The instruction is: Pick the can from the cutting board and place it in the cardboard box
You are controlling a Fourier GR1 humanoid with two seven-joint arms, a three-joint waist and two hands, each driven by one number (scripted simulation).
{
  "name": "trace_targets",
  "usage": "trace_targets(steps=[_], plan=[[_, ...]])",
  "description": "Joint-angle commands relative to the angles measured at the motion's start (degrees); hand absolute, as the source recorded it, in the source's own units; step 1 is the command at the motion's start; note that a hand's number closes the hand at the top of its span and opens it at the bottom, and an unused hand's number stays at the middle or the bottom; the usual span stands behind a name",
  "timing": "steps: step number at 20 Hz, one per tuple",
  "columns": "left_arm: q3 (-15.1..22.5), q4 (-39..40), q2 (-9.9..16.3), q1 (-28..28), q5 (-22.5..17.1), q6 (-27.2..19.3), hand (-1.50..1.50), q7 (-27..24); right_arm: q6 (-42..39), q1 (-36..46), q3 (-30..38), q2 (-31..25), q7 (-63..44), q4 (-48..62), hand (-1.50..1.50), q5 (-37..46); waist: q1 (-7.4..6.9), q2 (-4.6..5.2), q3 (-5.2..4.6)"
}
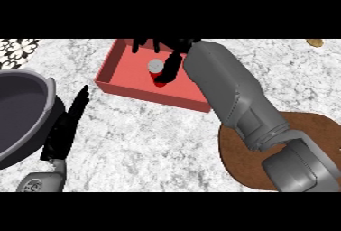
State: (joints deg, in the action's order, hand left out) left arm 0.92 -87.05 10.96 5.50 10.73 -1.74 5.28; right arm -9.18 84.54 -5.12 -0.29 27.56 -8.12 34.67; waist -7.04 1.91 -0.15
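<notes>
Head view: right hand (172, 58) fingers spread open beside upright can (156, 67), axis vertical, inside red box (126, 85).

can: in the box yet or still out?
In. The can shows inside the walls of the red box, upright, grey top facing up. The right hand is beside it; it does not grip the can.

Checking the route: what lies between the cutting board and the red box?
In the head view, only bare marble counter separates the cutting board from the box; the right forearm spans above it.
</notes>
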Motion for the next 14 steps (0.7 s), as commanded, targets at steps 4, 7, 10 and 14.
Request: trace_targets(steps=[4, 7, 10, 14], plan=[[1.5, 0.6, -0.7, 1.5, 1.7, -0.4, 0.0, 0.3, -0.4, -0.3, 2.1, 0.3, -1.1, 0.7, -1.5, -5.1, -1.79, 0.23, 0.03], [0.3, 1.3, -0.4, 3.6, 0.3, 0.3, 0.0, 0.9, 1.5, -1.4, 7.4, 0.3, 0.2, 0.5, -1.5, -10.4, -1.43, 0.61, 0.06], [1.2, 0.9, -1.3, 0.7, 1.1, -0.6, 0.0, -0.1, 3.4, -0.7, 12.7, 0.3, -1.4, 0.7, -1.5, -15.3, -0.98, 0.51, 0.09], [-0.2, 1.0, -0.9, 0.4, 0.9, -1.3, 0.0, -0.9, 1.0, -0.7, 18.4, -0.5, -0.8, 0.6, -1.5, -20.5, 0.48, 0.72, 0.12]])
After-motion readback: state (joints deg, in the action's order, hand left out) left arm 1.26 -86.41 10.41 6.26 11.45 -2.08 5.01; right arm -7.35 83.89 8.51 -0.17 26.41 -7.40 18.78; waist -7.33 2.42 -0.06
